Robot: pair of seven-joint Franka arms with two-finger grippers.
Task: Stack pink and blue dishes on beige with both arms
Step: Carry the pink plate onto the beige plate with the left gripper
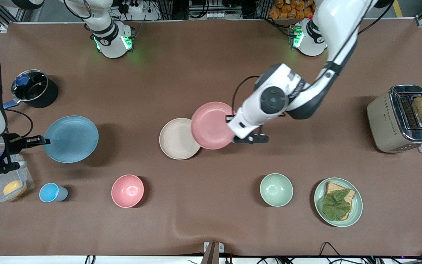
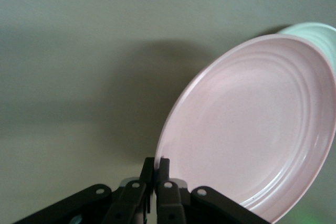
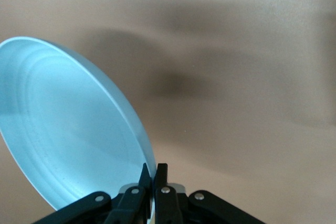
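The right gripper [image 1: 44,140] is pinching the rim of the round, matte blue plate [image 1: 71,139] above the table [image 1: 211,73]; the left gripper [image 1: 230,119] is clamping the smooth pink plate [image 1: 211,125] – tilted, overlapping the flat beige plate [image 1: 177,139] at mid-table.

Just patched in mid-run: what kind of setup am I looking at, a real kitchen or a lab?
Most likely a robotics lab bench staged as a kitchen: two arm bases bolted onto a brown-covered table, aluminium framing and cabling along its edge, and props like a toaster and pot.
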